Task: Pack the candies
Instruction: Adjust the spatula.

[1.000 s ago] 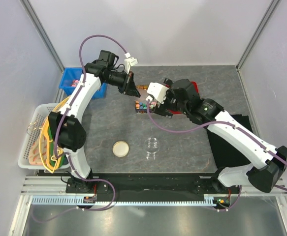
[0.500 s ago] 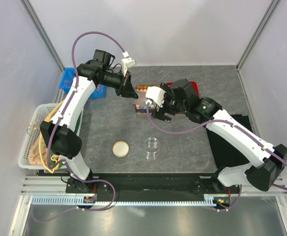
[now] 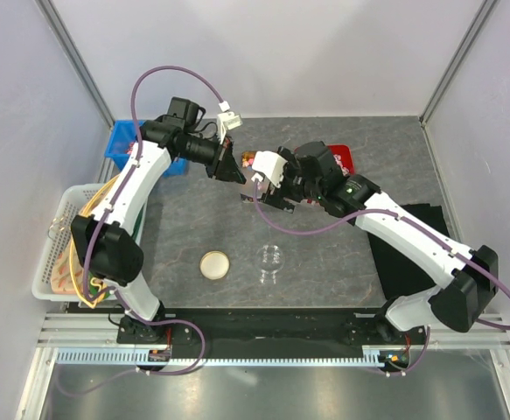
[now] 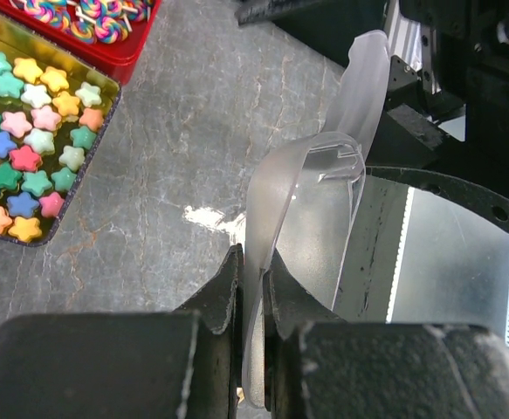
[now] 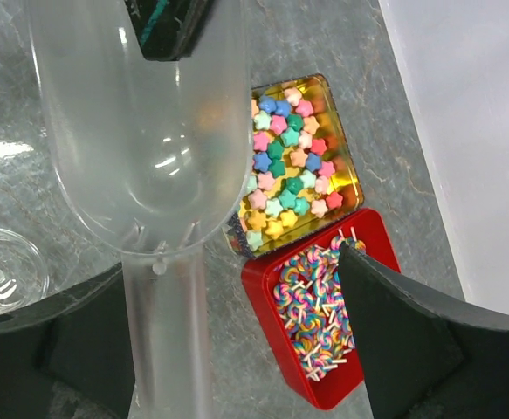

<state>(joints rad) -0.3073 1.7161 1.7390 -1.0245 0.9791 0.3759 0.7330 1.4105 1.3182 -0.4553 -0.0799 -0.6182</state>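
Left gripper [image 4: 252, 288] clenching scoop [image 4: 311, 218]; right gripper [image 5: 228, 292] released around handle. I am judging packing unstarted: star candies [image 5: 289, 161] lying in tray [image 5: 348, 185], jar [image 3: 270, 259] empty.

readable text: none | labels, brands: none | numbers, signs: none in any view

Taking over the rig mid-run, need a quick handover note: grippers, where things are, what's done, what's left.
Left gripper: shut on the bowl edge of the scoop, holding it off the table.
Right gripper: open, fingers either side of the scoop's handle, not gripping.
Star candies: all in the gold tray, beside the red bin.
Clear dish: near the arm bases, looks empty.
Done: scoop lifted.
Left: right gripper takes the handle, scoops candies, fills the dish.
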